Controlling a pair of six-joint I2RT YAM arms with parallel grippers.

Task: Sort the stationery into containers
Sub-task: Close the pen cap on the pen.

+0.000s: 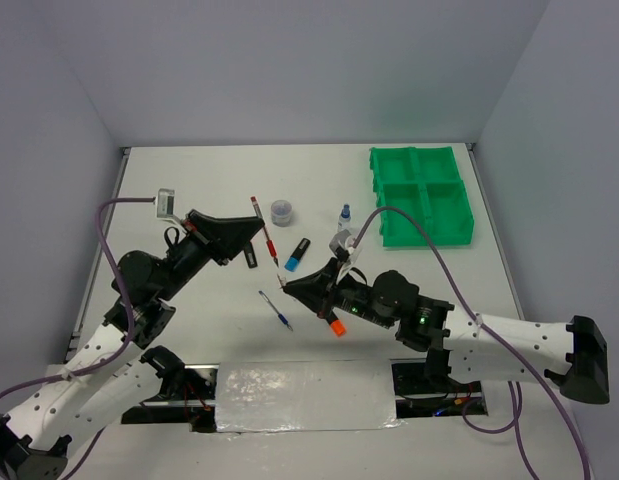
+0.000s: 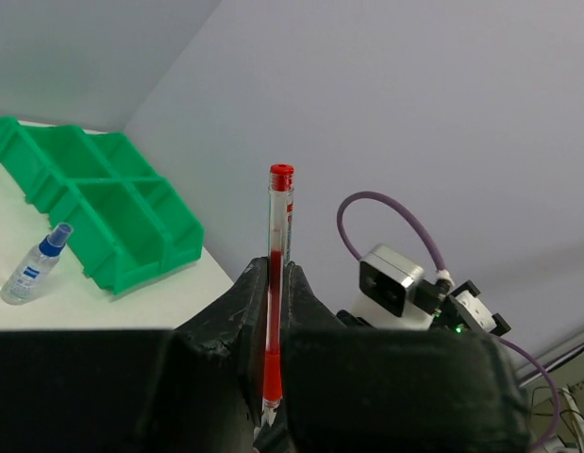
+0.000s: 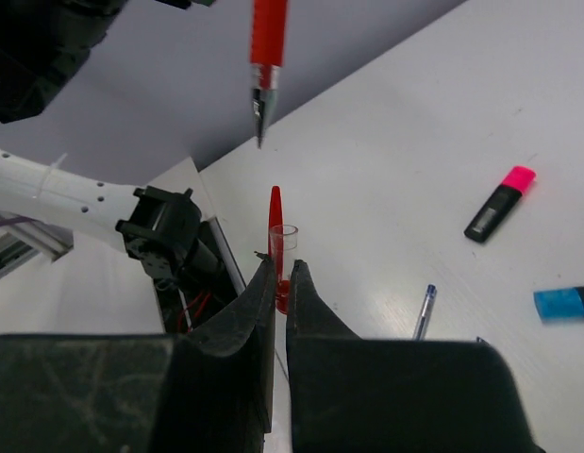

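Observation:
My left gripper (image 1: pixel 257 232) is shut on the uncapped red pen (image 1: pixel 265 232) and holds it above the table; in the left wrist view the pen (image 2: pixel 276 283) stands between the fingers (image 2: pixel 246 302). My right gripper (image 1: pixel 285 287) is shut on the pen's red cap (image 3: pixel 280 247), just below the pen's tip (image 3: pixel 261 99). On the table lie a blue pen (image 1: pixel 276 310), a blue highlighter (image 1: pixel 297 255), a pink highlighter (image 3: pixel 499 203) and an orange highlighter (image 1: pixel 336 325) under the right arm. The green tray (image 1: pixel 421 195) stands at the back right.
A round greyish tub (image 1: pixel 282 211) and a blue-capped clear bottle (image 1: pixel 344 215) stand in the middle back of the table, left of the tray. The bottle (image 2: pixel 32 269) also shows in the left wrist view. Grey walls close in the table.

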